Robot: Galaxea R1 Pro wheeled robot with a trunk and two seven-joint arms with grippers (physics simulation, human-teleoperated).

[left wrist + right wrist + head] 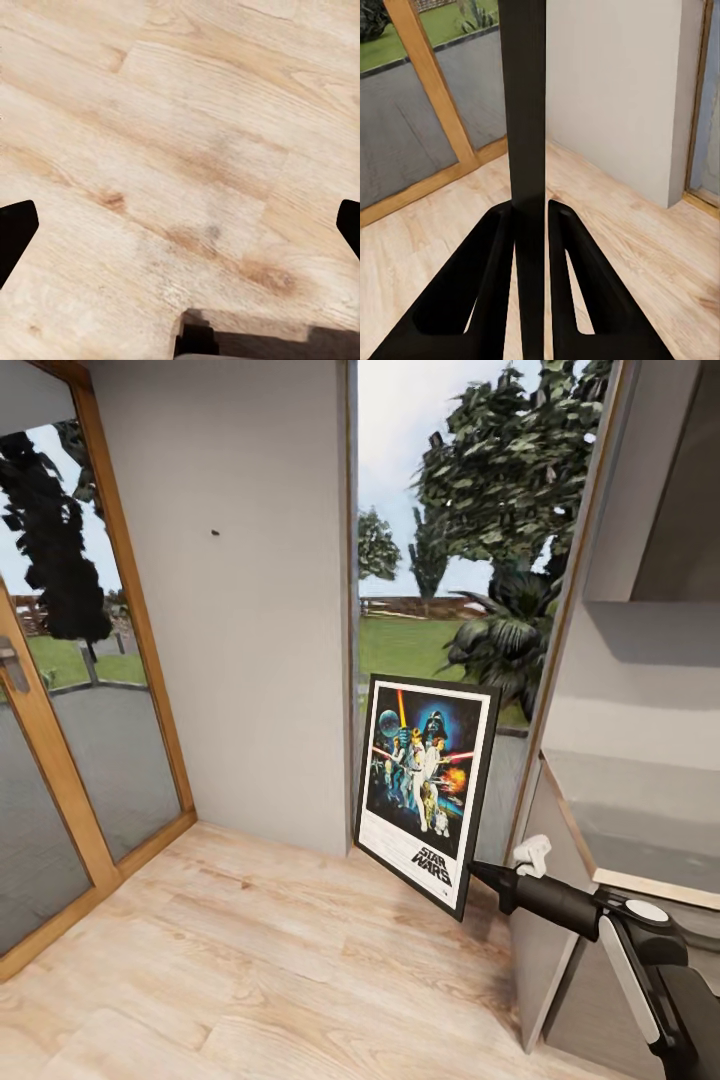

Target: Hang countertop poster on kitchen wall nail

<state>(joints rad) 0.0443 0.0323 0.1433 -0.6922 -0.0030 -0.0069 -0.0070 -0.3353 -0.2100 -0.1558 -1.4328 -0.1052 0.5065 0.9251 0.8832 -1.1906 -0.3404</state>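
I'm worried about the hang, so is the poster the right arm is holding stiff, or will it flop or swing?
Probably stiff: the poster juts from the right end effector with straight frame edges, no sag. Gripped at one lower edge, tilted, it may twist or slip. Thin edge-on, so likely light.

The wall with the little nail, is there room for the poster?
Yes. The grey wall is bare around the nail, between the wooden door frame and the window. Crowded: low right, where the right gripper holds the poster beside the countertop.
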